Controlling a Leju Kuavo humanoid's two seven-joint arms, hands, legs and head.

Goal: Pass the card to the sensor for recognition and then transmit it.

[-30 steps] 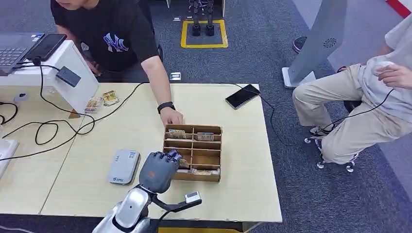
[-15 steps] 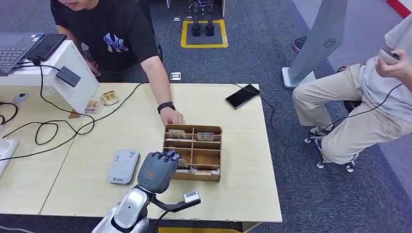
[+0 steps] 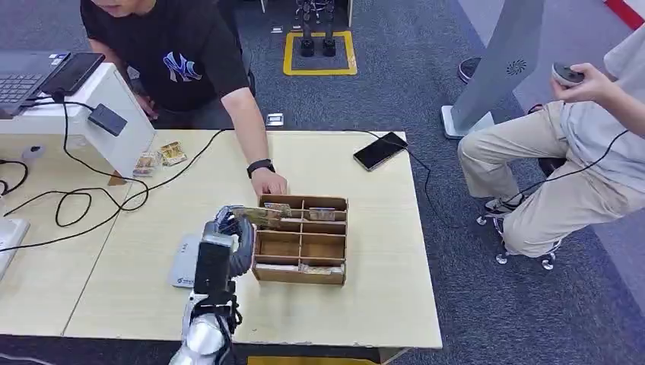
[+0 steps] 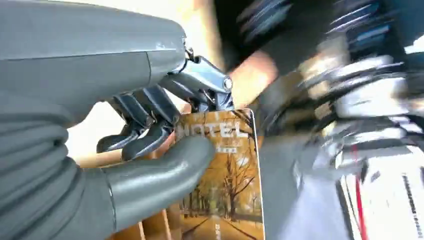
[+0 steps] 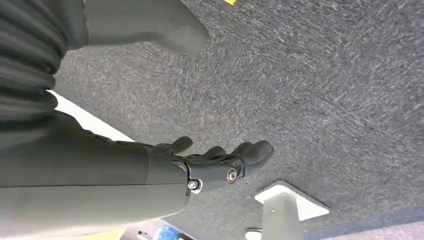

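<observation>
The left hand (image 3: 228,228) pinched the card (image 4: 225,185) between thumb and fingers (image 4: 145,135), holding it over the box's (image 3: 302,241) ten-o'clock corner, with the sensor (image 3: 190,262) lying flat on the worktop (image 3: 365,304) just beside the box at nine o'clock. A person's hand (image 3: 269,183) rested at the box's far edge — twelve o'clock. The right hand (image 5: 220,165) hung over the carpet, fingers loosely apart, holding nothing.

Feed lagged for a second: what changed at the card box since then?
The left hand has lifted out of the wooden box and turned, now holding a hotel card pinched by its thumb. The seated person raised a hand. Box, grey reader and the other person's hand stayed put.
</observation>
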